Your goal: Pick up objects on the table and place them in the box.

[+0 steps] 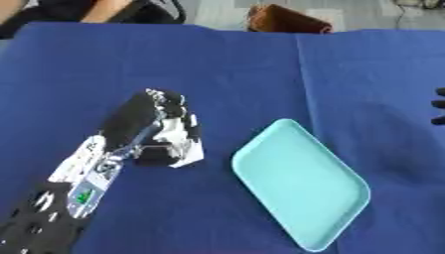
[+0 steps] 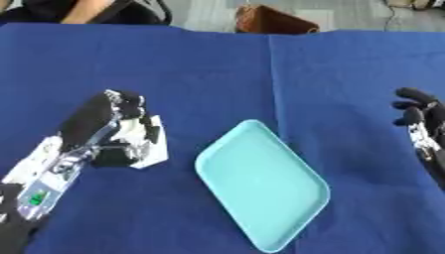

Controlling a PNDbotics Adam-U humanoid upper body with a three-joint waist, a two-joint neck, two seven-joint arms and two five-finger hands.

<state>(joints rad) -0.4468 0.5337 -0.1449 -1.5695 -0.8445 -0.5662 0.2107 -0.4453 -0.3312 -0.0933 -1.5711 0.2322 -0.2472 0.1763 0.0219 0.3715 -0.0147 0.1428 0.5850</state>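
Note:
My left hand (image 1: 137, 115) comes in from the lower left and lies on the blue cloth, fingers curled over a small white object (image 1: 184, 149). Most of that object is hidden under the hand, and only its white parts between and beyond the fingers show. A shallow teal tray (image 1: 300, 184) lies with nothing in it just right of the hand, turned diagonally; a narrow strip of cloth separates it from the object. My right hand (image 2: 418, 118) rests at the right edge, fingers up and relaxed, holding nothing.
A blue cloth (image 1: 243, 74) covers the whole table, with a seam running down its middle. A brown object (image 1: 287, 20) stands beyond the table's far edge.

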